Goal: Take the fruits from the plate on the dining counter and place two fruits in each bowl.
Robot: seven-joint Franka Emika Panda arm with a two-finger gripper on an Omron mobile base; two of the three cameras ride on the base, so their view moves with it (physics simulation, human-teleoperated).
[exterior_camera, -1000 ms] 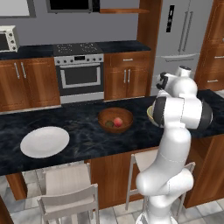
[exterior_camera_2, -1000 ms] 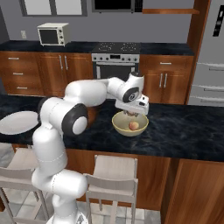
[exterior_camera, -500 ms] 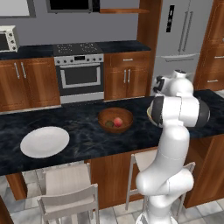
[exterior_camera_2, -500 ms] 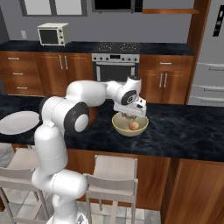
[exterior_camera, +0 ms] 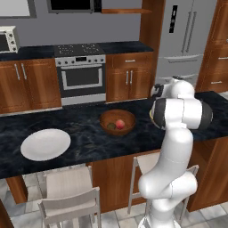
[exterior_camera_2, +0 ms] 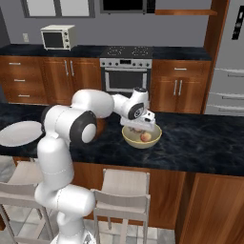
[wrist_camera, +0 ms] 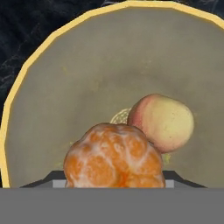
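Note:
My gripper [exterior_camera_2: 141,126] hangs just over the pale cream bowl [exterior_camera_2: 128,140] on the dining counter [exterior_camera_2: 200,139], shut on the orange-tan fruit [wrist_camera: 114,157]. In the hand view that fruit covers my fingertips, and a reddish-pink fruit [wrist_camera: 161,121] lies on the floor of the bowl [wrist_camera: 65,87] below it. That same pink fruit [exterior_camera_2: 146,137] shows in the right base view. The wooden bowl [exterior_camera: 130,117] holds a reddish-pink fruit [exterior_camera: 120,124] and a dark green fruit [exterior_camera: 110,126]. The white plate [exterior_camera: 45,144] lies bare at the counter's left.
Two stools [exterior_camera: 71,196] stand against the counter's near side. Behind the counter run wall cabinets with an oven [exterior_camera: 82,78], a microwave [exterior_camera_2: 57,36] on the worktop, and a fridge [exterior_camera: 182,40] at the right.
My hand has sunk a little toward the cream bowl, still holding the orange-tan fruit. The bowls, plate and other fruits have not moved.

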